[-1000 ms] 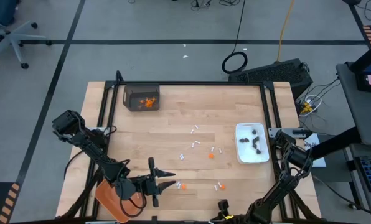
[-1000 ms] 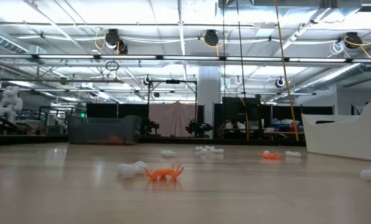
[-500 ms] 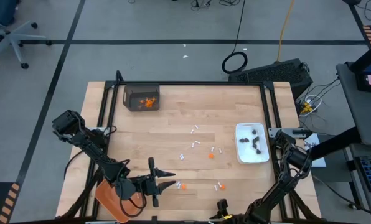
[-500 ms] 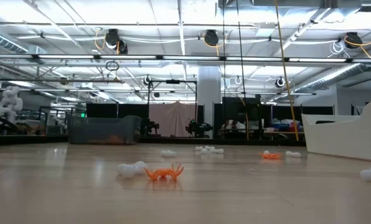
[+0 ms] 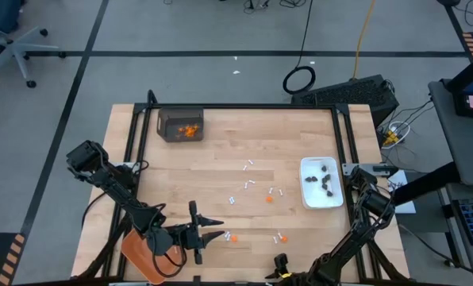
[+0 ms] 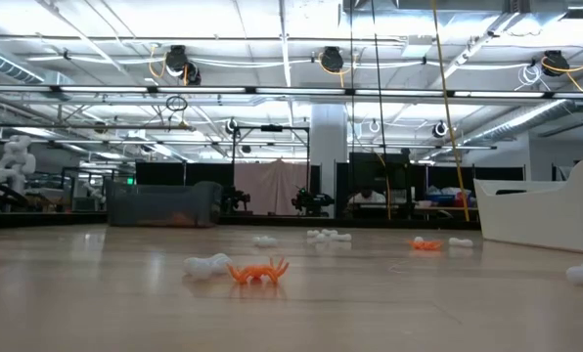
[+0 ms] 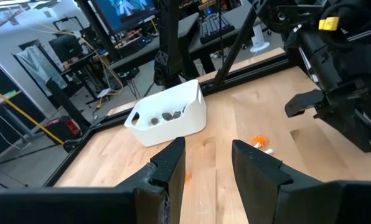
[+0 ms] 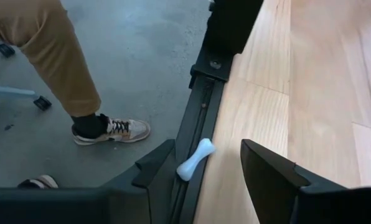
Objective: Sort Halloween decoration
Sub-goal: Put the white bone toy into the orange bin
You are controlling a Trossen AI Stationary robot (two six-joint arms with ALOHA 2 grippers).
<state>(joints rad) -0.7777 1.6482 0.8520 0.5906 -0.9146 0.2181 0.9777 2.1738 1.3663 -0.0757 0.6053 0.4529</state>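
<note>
Small white sticks (image 5: 248, 185) and orange bits (image 5: 269, 199) lie scattered on the wooden table's middle and near part. In the low view an orange bit (image 6: 257, 272) lies beside a white stick (image 6: 208, 264). One white stick (image 8: 196, 160) lies at the table's near edge, partly on the black frame rail. My right gripper (image 8: 208, 149) (image 5: 281, 261) is open, with a finger on either side of that stick and apart from it. My left gripper (image 5: 219, 233) (image 7: 208, 149) hovers open and holds nothing above the near left of the table.
A white dish (image 5: 336, 184) (image 7: 192, 118) holding dark bits stands at the right. A clear box (image 5: 181, 125) with orange bits stands at the far left. An orange tray (image 5: 140, 253) sits under my left arm. A person's leg and shoe (image 8: 111, 129) stand on the floor beyond the near edge.
</note>
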